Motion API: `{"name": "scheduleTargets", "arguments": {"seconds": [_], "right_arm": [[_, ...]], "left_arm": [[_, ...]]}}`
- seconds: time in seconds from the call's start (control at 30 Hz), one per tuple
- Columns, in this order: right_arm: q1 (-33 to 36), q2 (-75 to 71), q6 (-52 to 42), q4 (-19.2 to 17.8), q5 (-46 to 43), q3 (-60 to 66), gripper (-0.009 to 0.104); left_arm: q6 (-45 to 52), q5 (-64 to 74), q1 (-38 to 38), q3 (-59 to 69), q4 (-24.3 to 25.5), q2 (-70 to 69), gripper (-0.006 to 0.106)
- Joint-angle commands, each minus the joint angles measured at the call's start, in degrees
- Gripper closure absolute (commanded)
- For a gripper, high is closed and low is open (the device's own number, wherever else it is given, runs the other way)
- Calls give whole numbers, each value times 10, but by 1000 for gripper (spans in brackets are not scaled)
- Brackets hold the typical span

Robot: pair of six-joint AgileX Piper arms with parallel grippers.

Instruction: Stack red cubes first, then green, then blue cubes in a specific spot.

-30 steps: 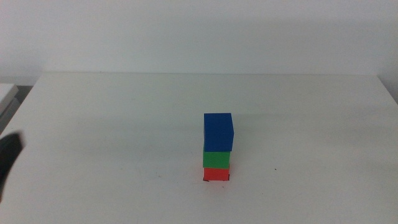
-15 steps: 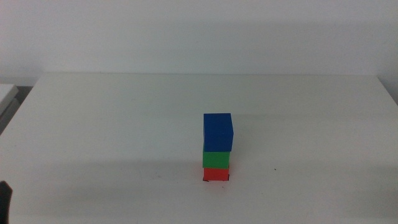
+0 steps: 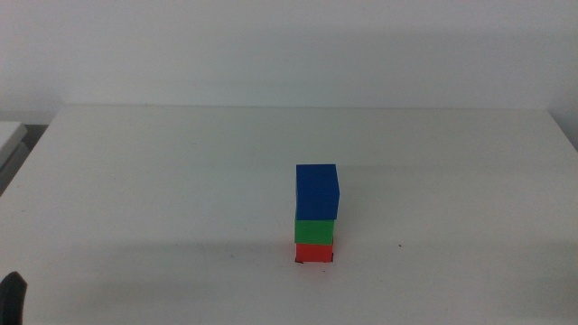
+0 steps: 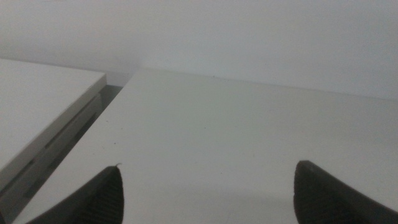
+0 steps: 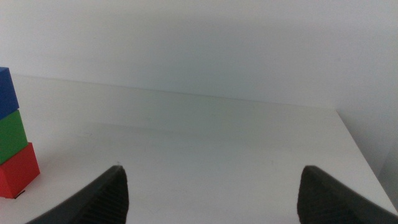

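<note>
Middle view is showing a white table with a three-cube tower standing near its centre, a little to the right and toward the near side. The red cube is sitting at the bottom, on the marked spot, whose tiny black corner marks are peeking out at the cube's near corners. The green cube is resting squarely on the red one, and the blue cube is sitting on top of the green one, touching it, with its right edge overhanging slightly. Nothing is touching the tower.

The left gripper is showing only as a dark sliver at the near left corner of the table, well apart from the cubes. In the left wrist view, the left gripper is hanging over bare table with its jaws spread wide and nothing between them; a second white surface is lying beside the table's edge, across a narrow gap.

In the right wrist view, the right gripper is also holding its jaws wide apart over bare table, gripping nothing. The stack is appearing at that picture's edge, red under green under blue, well clear of the jaws.
</note>
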Motion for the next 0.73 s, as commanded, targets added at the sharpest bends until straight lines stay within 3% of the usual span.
{"name": "scheduleTargets", "arguments": {"seconds": [0.0,0.7], "right_arm": [[-4,-3,-5,-6,-3,2,2],[-4,-3,-5,-2,-3,2,2]], "left_arm": [[-1,-6,1,0,9,-2,7],[-1,-21,-12,0,14,-2,7]]}}
